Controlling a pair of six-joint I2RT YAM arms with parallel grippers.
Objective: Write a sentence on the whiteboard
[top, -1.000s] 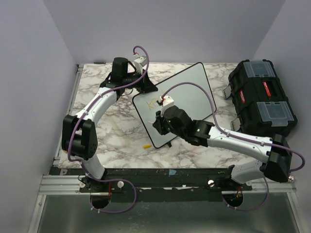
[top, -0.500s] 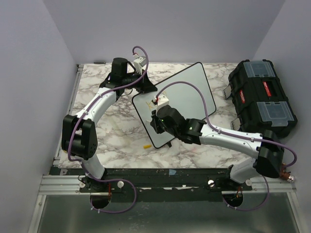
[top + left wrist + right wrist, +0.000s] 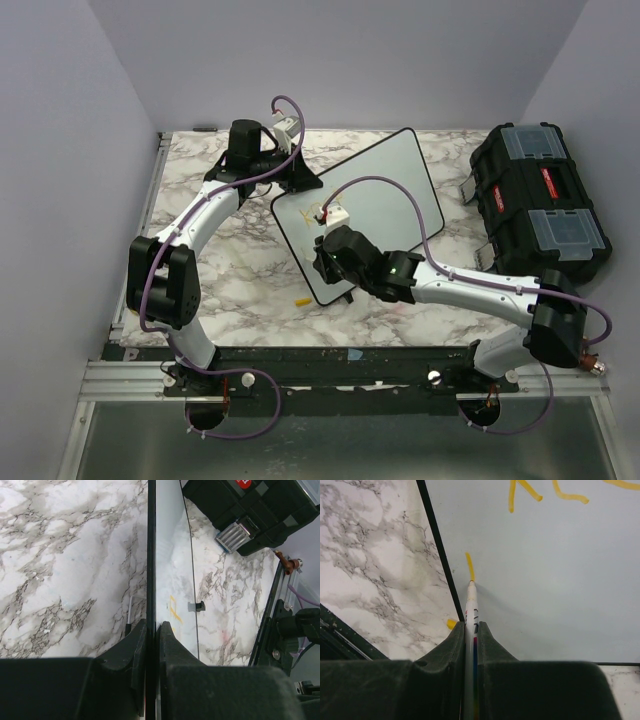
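The whiteboard [image 3: 390, 185] lies tilted on the marble table. My left gripper [image 3: 302, 180] is shut on its far left rim; in the left wrist view the board [image 3: 170, 555] runs edge-on between the left gripper's [image 3: 152, 627] jaws. My right gripper [image 3: 325, 262] hovers over the board's near left part, shut on a white marker [image 3: 470, 615]. The marker's tip touches the whiteboard [image 3: 560, 580] at the lower end of a short yellow stroke [image 3: 469, 566]. The sentence [image 3: 520, 492] shows only as yellow letters at the top edge of the right wrist view, and faintly as the sentence [image 3: 322, 212] from above.
A yellow marker cap [image 3: 302, 300] lies on the table just off the board's near left edge, and the cap [image 3: 451, 624] shows beside my right fingers. A black toolbox [image 3: 540, 200] stands at the right. Walls close in the table.
My right gripper has moved down a little with the marker, toward the board. The left arm holds still on the rim.
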